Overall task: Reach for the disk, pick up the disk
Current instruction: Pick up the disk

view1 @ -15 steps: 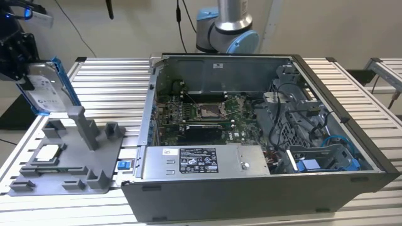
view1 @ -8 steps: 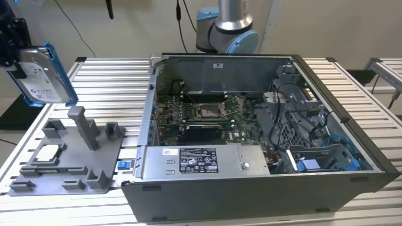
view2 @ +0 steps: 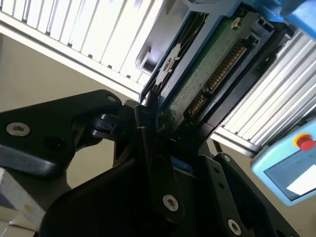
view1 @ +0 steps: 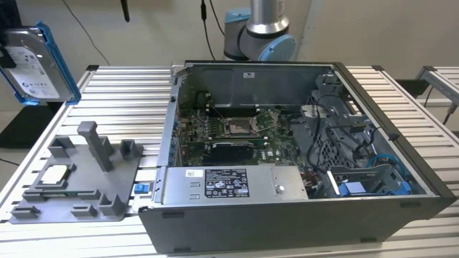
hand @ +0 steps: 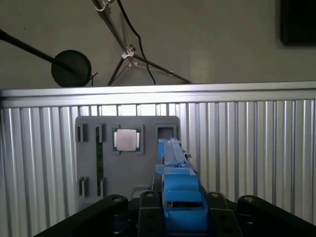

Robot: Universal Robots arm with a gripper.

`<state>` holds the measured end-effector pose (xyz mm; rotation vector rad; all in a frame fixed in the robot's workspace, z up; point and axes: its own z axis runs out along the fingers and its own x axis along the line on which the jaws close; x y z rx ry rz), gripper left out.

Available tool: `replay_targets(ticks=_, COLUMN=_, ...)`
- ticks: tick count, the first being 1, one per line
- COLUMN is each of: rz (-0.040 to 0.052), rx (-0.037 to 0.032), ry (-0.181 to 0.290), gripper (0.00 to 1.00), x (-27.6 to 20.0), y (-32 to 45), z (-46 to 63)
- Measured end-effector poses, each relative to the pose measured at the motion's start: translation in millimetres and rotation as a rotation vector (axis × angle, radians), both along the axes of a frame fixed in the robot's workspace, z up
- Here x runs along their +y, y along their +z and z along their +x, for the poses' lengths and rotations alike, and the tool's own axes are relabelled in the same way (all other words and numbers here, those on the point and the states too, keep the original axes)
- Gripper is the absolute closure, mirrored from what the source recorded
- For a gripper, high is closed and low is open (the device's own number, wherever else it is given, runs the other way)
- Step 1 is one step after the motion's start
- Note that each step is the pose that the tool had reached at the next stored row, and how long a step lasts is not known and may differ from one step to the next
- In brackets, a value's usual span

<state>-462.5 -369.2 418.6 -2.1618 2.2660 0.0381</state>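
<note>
Disk (view1: 36, 64) hangs upright at ten o'clock in the exterior view, above the counter's (view1: 122, 86) corner, clamped edge-on between the fingers of the end effector (view2: 170, 129). The open case (view1: 287, 226) sits at centre. At its eight o'clock, a grey tray (view1: 79, 177) carries a chip (view1: 56, 174).

Tally: one disk (view1: 36, 62), one chip (view1: 55, 173), one grey tray (view1: 80, 186), one open case (view1: 287, 226), one motherboard (view1: 229, 126), one power supply (view1: 229, 185), one robot arm (view1: 262, 32), one gripper (view2: 165, 129), one teach pendant (view2: 289, 170).
</note>
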Motion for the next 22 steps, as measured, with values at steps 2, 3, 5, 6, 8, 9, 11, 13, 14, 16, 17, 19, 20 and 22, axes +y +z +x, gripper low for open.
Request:
replay_targets(ticks=2, rz=0.0000, rx=-0.0001, ry=0.000, gripper=1.00, x=0.0, y=8.8, z=0.0)
replay_targets(ticks=3, rz=0.0000, rx=0.0000, ry=0.000, gripper=1.00, x=0.0, y=13.6, z=0.0)
replay_targets(ticks=5, rz=0.0000, rx=0.0000, ry=0.000, gripper=1.00, x=0.0, y=22.8, z=0.0)
replay_targets(ticks=6, rz=0.0000, rx=-0.0001, ry=0.000, gripper=1.00, x=0.0, y=27.1, z=0.0)
replay_targets(ticks=8, rz=0.0000, rx=0.0000, ry=0.000, gripper=1.00, x=0.0, y=36.3, z=0.0)
replay_targets(ticks=9, rz=0.0000, rx=0.0000, ry=0.000, gripper=1.00, x=0.0, y=40.8, z=0.0)
replay_targets(ticks=11, rz=0.0001, rx=-0.0002, ry=0.000, gripper=1.00, x=0.0, y=49.9, z=0.0)
replay_targets(ticks=13, rz=0.0001, rx=-0.0001, ry=0.000, gripper=1.00, x=0.0, y=59.1, z=-0.1)
replay_targets(ticks=14, rz=0.0000, rx=0.0000, ry=0.000, gripper=1.00, x=0.0, y=63.6, z=0.0)
replay_targets(ticks=16, rz=-0.0001, rx=0.0002, ry=0.000, gripper=1.00, x=0.0, y=72.7, z=0.1)
replay_targets(ticks=17, rz=-0.0001, rx=0.0002, ry=0.000, gripper=1.00, x=0.0, y=77.4, z=0.0)
replay_targets(ticks=19, rz=0.0000, rx=-0.0001, ry=0.000, gripper=1.00, x=0.0, y=86.5, z=0.0)
replay_targets(ticks=20, rz=0.0000, rx=0.0001, ry=0.000, gripper=1.00, x=0.0, y=90.9, z=0.0)
replay_targets(ticks=22, rz=0.0001, rx=-0.0001, ry=0.000, gripper=1.00, x=0.0, y=98.2, z=0.0)
